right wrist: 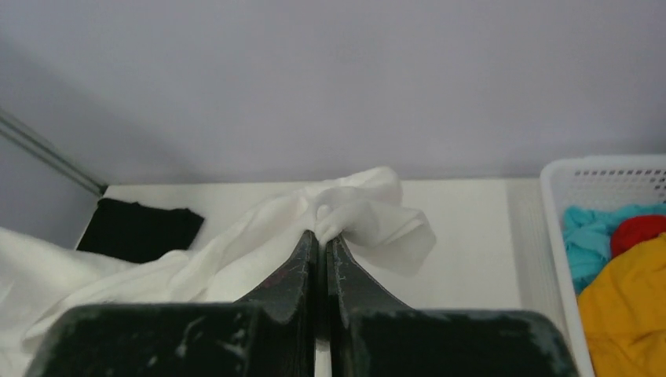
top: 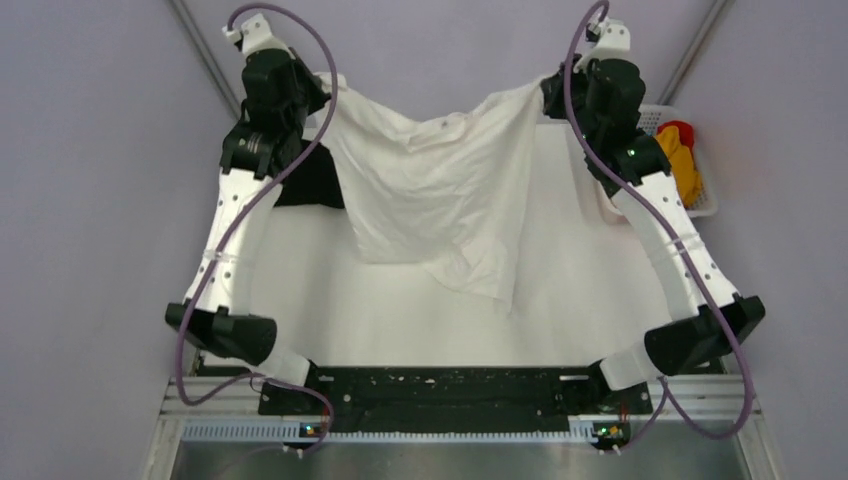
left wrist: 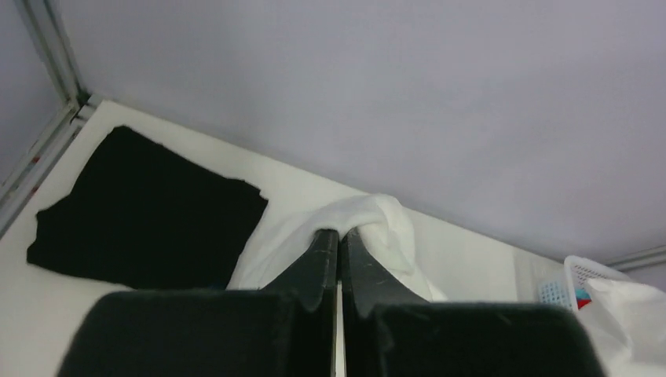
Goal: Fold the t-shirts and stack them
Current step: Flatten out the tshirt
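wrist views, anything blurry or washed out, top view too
Left wrist: the left gripper is soft near the lens, the black t-shirt a flat dark patch. Right wrist: white t-shirt folds read clearly. Top external: table nearly blown out.

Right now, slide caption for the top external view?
Left gripper and right gripper hold the white t-shirt spread over the table; black t-shirt at left.

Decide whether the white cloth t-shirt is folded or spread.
Spread, not folded: white cloth t-shirt hangs crumpled between left gripper and right gripper.
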{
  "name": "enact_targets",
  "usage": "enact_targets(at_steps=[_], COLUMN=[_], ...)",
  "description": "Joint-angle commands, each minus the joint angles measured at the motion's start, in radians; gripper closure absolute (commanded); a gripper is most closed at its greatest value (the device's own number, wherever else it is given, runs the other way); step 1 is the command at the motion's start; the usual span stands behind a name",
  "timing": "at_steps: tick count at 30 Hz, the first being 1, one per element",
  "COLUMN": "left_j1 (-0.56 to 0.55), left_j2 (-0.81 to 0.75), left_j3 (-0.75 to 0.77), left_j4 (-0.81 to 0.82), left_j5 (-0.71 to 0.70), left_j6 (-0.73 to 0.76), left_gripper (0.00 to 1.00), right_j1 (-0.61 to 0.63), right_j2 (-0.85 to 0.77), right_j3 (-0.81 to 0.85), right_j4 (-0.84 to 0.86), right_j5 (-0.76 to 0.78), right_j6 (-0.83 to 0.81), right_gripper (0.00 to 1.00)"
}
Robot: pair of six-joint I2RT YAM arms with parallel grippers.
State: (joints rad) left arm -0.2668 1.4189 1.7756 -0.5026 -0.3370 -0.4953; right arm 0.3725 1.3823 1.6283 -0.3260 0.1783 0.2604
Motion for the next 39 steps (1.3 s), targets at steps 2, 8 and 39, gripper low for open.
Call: enact_targets(at_steps=[2, 8, 39], left_j1=[0.061, 0.079, 0.078], left_j2=[0.185, 0.091, -0.635], left_j3=[0.484, 0.472, -1.096], left_j4=[-0.076, -0.008, 0.061], left_j5=[0.188, 0.224, 0.334], left_j6=[0.077, 0.082, -0.232], left_gripper=[1.0, 1.0, 0.02], right_j1=[-0.053, -0.055, -0.051], right_j2=[0.141, 0.062, -0.875], right_j3=[0.37, 0.434, -1.035], right_j4=[0.121, 0.061, -0.222], right_j5=[-0.077, -0.033, -0.182], right_j6=[-0.133, -0.195, 0.35], right_gripper=[1.0, 1.0, 0.01])
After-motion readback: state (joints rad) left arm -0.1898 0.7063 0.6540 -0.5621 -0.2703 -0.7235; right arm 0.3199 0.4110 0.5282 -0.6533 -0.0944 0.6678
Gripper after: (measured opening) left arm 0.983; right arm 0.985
